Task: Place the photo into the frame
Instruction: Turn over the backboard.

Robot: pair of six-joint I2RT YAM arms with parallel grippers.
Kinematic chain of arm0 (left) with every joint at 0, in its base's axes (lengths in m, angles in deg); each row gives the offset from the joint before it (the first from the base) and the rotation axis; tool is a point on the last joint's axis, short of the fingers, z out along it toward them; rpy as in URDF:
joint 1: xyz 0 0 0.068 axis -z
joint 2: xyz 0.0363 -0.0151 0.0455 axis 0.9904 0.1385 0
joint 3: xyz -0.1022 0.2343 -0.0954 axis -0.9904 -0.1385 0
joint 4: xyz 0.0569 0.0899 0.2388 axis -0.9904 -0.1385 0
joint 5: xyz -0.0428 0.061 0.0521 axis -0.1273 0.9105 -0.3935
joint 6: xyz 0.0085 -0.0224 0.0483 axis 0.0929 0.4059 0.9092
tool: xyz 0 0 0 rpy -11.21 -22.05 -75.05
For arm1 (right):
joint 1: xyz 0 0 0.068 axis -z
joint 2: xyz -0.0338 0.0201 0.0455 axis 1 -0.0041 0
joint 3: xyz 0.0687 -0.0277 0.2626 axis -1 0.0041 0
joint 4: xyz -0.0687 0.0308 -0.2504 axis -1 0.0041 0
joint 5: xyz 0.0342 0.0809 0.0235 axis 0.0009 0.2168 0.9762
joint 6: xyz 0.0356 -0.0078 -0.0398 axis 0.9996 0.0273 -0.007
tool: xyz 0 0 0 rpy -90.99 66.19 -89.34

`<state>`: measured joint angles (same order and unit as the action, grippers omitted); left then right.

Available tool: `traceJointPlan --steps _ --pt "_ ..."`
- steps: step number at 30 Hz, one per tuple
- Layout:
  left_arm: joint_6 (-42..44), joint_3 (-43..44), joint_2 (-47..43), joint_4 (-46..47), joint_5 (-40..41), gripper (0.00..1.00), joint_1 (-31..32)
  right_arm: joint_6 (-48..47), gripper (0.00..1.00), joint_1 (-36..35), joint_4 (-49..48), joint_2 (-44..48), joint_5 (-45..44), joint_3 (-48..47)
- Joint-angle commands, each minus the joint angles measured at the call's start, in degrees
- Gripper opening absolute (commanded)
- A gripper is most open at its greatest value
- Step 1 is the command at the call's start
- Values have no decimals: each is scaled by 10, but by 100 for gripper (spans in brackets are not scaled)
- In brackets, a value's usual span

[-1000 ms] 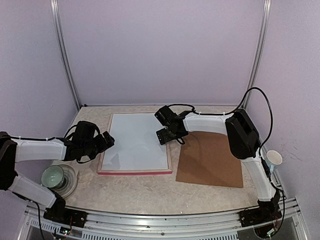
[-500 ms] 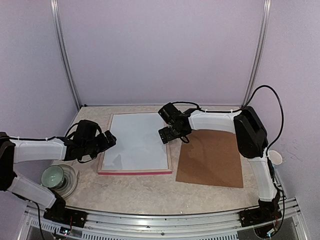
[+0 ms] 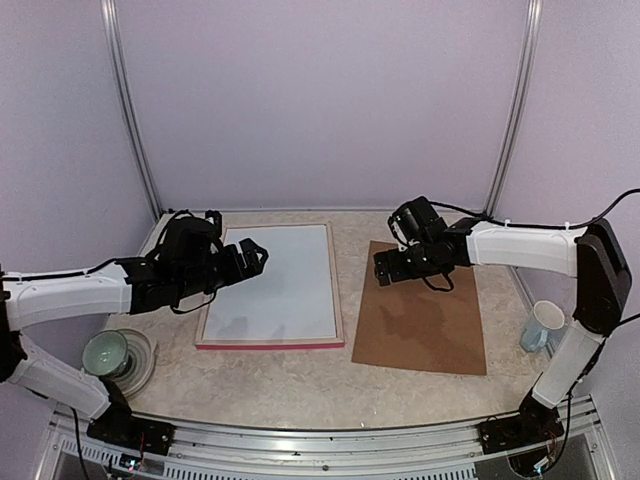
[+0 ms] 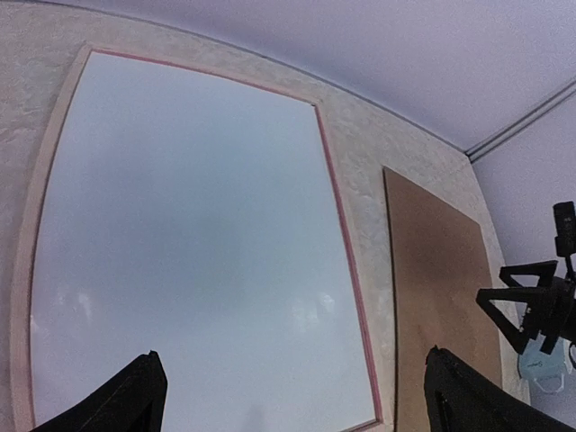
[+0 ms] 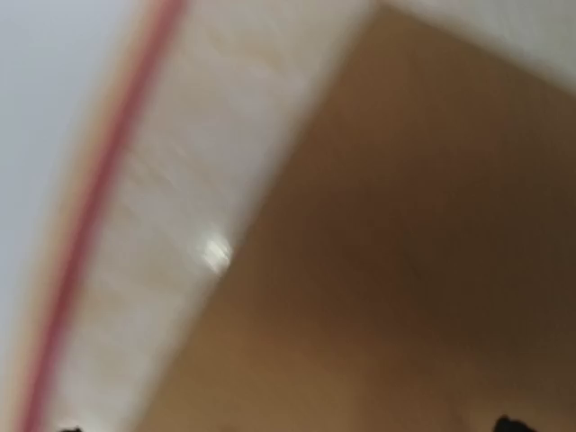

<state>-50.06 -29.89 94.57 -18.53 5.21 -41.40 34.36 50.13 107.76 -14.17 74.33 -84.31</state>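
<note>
A silver aluminium rail (image 3: 330, 440) runs along the near edge of the table and carries both arm bases. At the near left, a pale green ceramic cup (image 3: 104, 352) sits on a round grey saucer (image 3: 143, 362), off to the side of the work. The mottled beige table (image 3: 280, 385) has a stone-like pattern.

A thin rectangular picture frame with pink-red moulding (image 3: 270, 343) lies flat, left of centre, its long sides running near to far. A pale white sheet (image 3: 275, 285) fills its opening from edge to edge. The photo's dark printed side shows in no view, and it cannot be told whether this sheet is the photo lying face down.

Just right of the frame, with a strip of table between them, a plain brown rectangular backing board (image 3: 425, 325) lies flat, probably kept within reach for closing the frame. A pale blue-white mug (image 3: 540, 326) stands at the table's right edge, beyond the board.

Farther back, the left gripper (image 3: 252, 256) hovers over the far left part of the frame, its jaws spread wide and holding nothing, and its camera looks down the sheet. The right gripper (image 3: 383, 268) hangs over the board's far left corner. Its blurred wrist view shows fingertips only at the bottom corners, so its jaws seem wide apart and empty, perhaps ready for that corner.

Plain lilac walls (image 3: 320, 100) enclose the table on the left, right and far sides, and aluminium posts (image 3: 130, 110) stand at the far corners.
</note>
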Motion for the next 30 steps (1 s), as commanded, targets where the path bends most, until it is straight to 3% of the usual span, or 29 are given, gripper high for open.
traceJointPlan --steps 1,14,21,30 --pt "54 92 63 -23 -17 99 56 61 99 65 -48 66 120 92" --pt "88 397 349 -124 -50 99 175 75 99 242 -52 172 222 221" --pt "87 477 440 -141 -66 99 206 73 99 285 -63 179 242 247" --pt "87 518 503 -149 -59 99 230 80 99 327 -104 155 288 286"
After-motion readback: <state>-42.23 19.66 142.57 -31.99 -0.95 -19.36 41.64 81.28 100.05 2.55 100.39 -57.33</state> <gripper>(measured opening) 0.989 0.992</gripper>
